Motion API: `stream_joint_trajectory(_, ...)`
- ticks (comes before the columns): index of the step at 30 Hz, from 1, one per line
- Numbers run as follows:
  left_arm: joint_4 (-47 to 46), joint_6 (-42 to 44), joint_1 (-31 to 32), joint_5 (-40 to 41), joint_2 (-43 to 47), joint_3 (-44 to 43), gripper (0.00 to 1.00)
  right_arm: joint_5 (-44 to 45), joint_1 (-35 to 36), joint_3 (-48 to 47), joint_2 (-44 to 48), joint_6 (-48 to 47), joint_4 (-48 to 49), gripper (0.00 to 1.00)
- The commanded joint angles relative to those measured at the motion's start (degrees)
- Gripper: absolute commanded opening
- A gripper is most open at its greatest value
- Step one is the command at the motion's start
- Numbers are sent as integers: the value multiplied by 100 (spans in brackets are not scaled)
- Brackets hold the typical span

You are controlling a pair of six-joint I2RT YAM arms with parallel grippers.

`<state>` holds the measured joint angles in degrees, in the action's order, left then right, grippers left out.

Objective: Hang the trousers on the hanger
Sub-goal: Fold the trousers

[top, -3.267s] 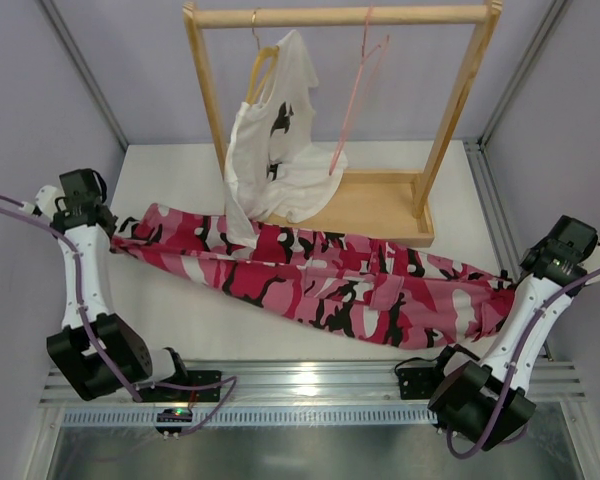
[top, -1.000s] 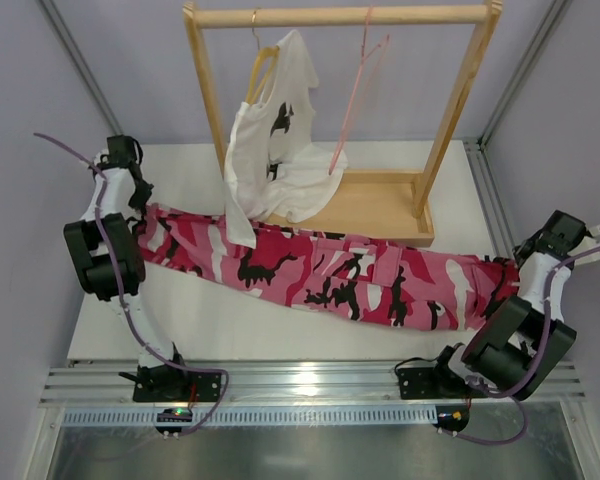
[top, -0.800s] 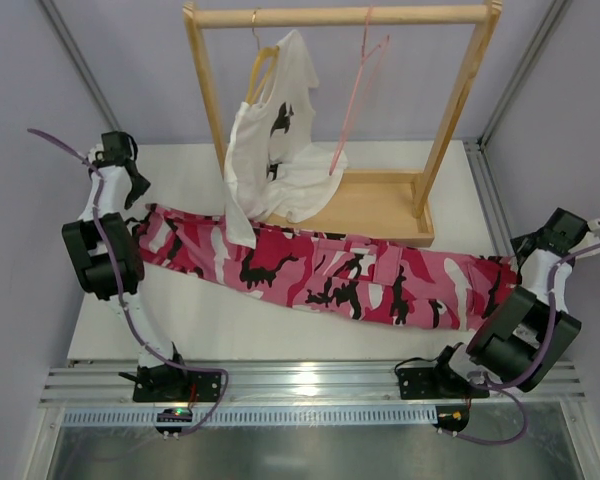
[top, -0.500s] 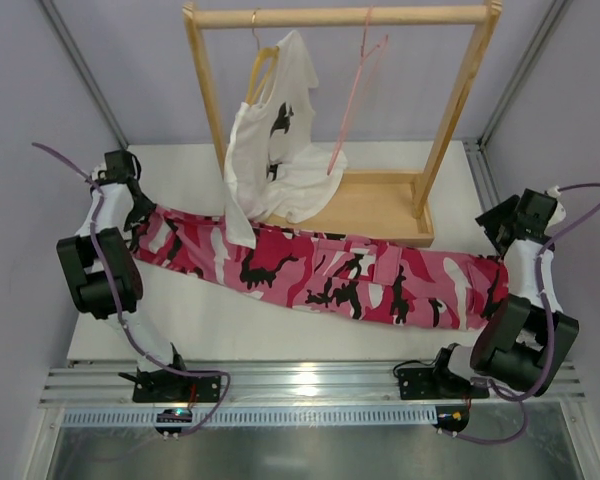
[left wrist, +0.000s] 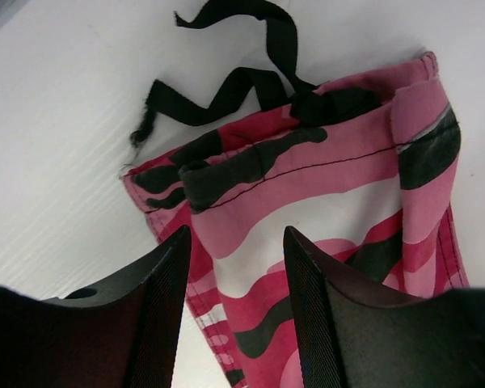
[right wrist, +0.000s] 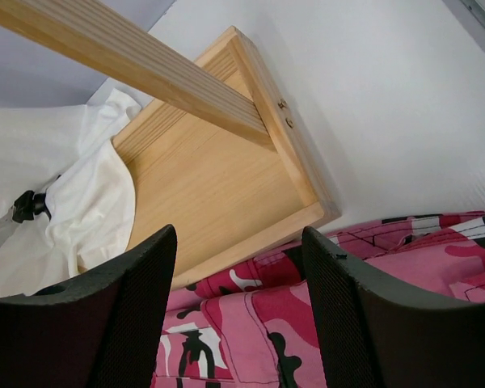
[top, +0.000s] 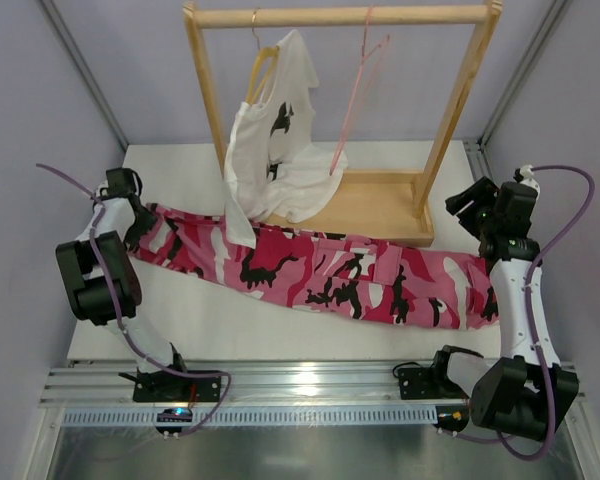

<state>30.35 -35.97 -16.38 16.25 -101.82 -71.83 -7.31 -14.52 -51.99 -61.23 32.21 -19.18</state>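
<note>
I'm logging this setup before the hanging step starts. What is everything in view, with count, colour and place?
table: one, white, under everything
rack: one, light wood, standing at the table's far side
wooden hanger: one, light wood with a metal hook, on the rack's top bar at the left, carrying the T-shirt
T-shirt: one, white with black print, draping down over the rack's base
hanger: one, thin pink wire, on the top bar right of the T-shirt, bare
trousers: one, pink, white and black camouflage, laid out across the table in front of the rack
left gripper: one, black, open, above the trousers' hem end
right gripper: one, black, open, above the trousers' other end, near the rack's base
</note>
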Motion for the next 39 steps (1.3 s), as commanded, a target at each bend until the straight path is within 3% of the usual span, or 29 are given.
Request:
stream_joint_trajectory(1, -530, 2, -23, -350, -153, -76, 50, -174, 37, -286, 225, -48, 55, 66)
stream_joint_trajectory(15, -126, -139, -14, -254, -593, -173, 42, -113, 37, -444, 375, -188, -95, 66)
stream_joint_trajectory(26, 94, -86, 65, 677, 145, 108, 48, -201, 37, -224, 314, -83, 63, 66)
stream_joint_trajectory(34, -143, -306, 65, 370, -250, 187, 44, -157, 37, -330, 85, -197, 72, 66)
stream_joint_trajectory(39, -64, -446, 91, 677, -400, 231, 41, -148, 29, -338, 76, -180, 81, 66)
